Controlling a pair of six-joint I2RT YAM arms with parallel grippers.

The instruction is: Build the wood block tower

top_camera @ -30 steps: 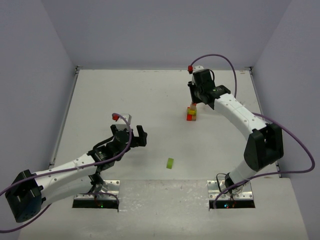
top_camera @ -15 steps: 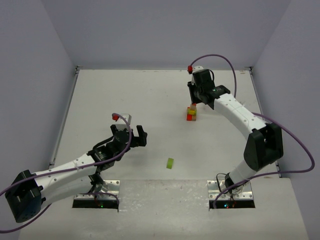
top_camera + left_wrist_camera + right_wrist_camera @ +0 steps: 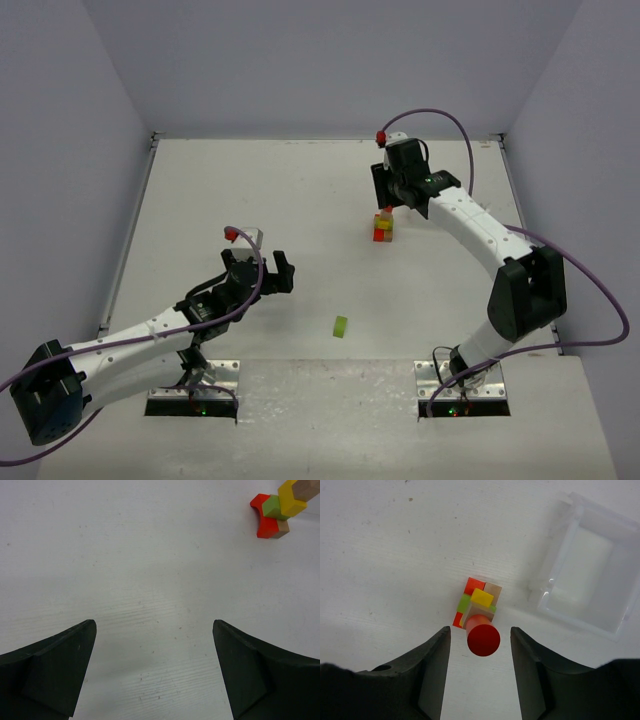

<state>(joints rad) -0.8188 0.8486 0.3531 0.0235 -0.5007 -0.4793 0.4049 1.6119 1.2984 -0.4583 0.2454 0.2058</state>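
The tower (image 3: 383, 227) stands right of centre in the top view, capped by a red cylinder (image 3: 483, 639). The right jaws straddle it, open, touching nothing. The left jaws gape wide, lower left.

Matt painted wood blocks (image 3: 481, 598), glossy clear plastic tray (image 3: 587, 575), faintly grained matt white table (image 3: 150, 555).

No legible text, labels or numbers anywhere

We count one narrow tower of red, yellow, green and brown wooden blocks (image 3: 383, 227), one loose lime green wooden block (image 3: 341, 326) and one clear plastic tray (image 3: 587, 562).
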